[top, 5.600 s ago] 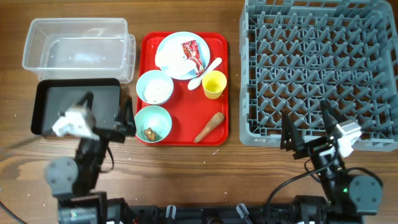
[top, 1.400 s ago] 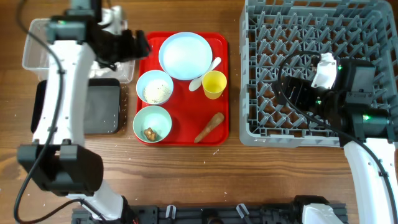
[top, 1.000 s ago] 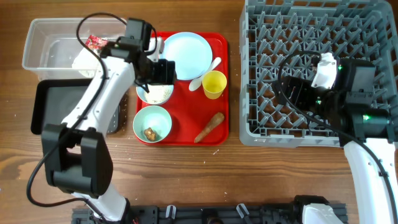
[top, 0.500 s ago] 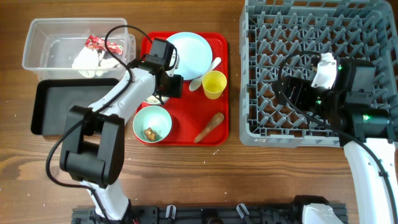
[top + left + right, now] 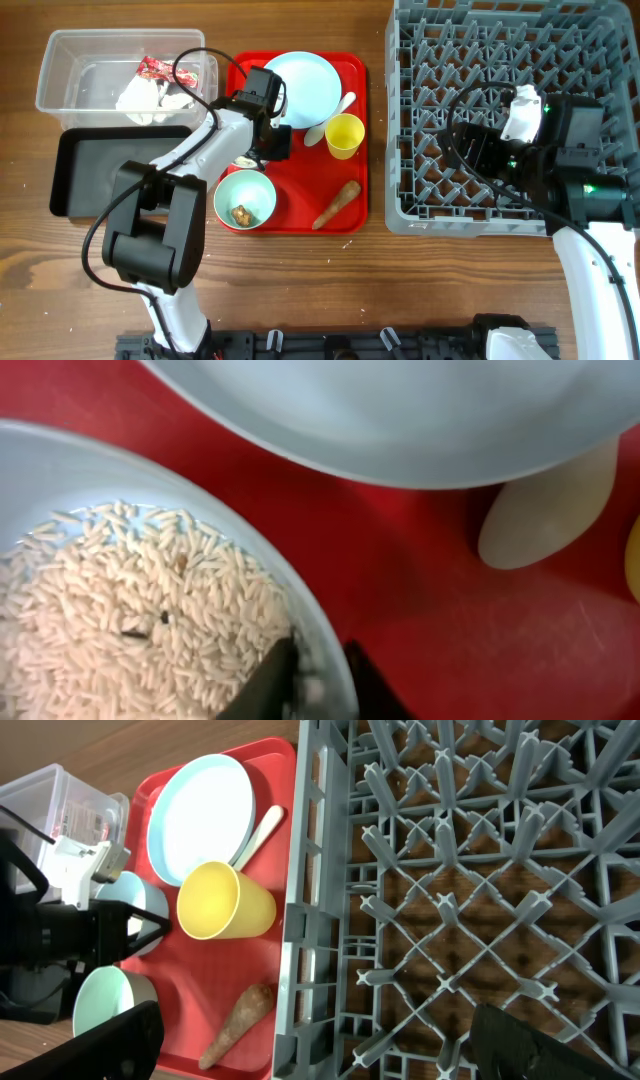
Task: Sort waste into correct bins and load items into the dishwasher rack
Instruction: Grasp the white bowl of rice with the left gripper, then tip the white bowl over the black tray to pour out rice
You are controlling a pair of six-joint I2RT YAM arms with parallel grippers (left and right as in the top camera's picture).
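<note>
My left gripper [image 5: 272,140] is down at the pale blue bowl [image 5: 60,450], which is full of white rice grains [image 5: 130,610]. In the left wrist view its gripper [image 5: 320,680] is shut on the bowl's right rim, one finger in the rice and one outside. The pale blue plate [image 5: 300,88] is bare, with the white spoon [image 5: 335,110] and yellow cup [image 5: 344,135] beside it. A small brown food lump [image 5: 240,212] lies in the mint green bowl [image 5: 245,198]. The brown food stick [image 5: 337,203] lies on the red tray. My right gripper [image 5: 470,145] hangs open over the grey rack [image 5: 510,100].
The clear tub [image 5: 60,60] holds the red wrapper [image 5: 152,68] and the white tissue [image 5: 140,95]. The black tray [image 5: 100,170] lies in front of it. The red serving tray [image 5: 300,222] carries the dishes. The rack's left wall [image 5: 300,920] stands next to the cup.
The wrapper and tissue went from the plate into the clear tub. My left gripper came back from the tub and closed on the rice bowl's rim. The right arm has moved lower over the rack.
</note>
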